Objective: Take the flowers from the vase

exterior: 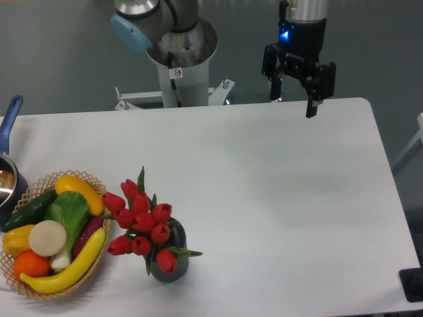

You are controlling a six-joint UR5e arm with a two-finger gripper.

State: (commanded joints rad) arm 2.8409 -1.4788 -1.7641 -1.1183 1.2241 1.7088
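Red flowers [142, 223] sit in the vase [171, 266], well apart from my gripper [295, 94], jaws spread, empty; a low grab could tip it.

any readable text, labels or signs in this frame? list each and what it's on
No legible words or numbers.
Round red-and-white sticker on the robot base column: a prohibition-type sign, too small to read.
Faint marking on the gripper body: blurred, unreadable.
Flowers, vase, basket: no text.
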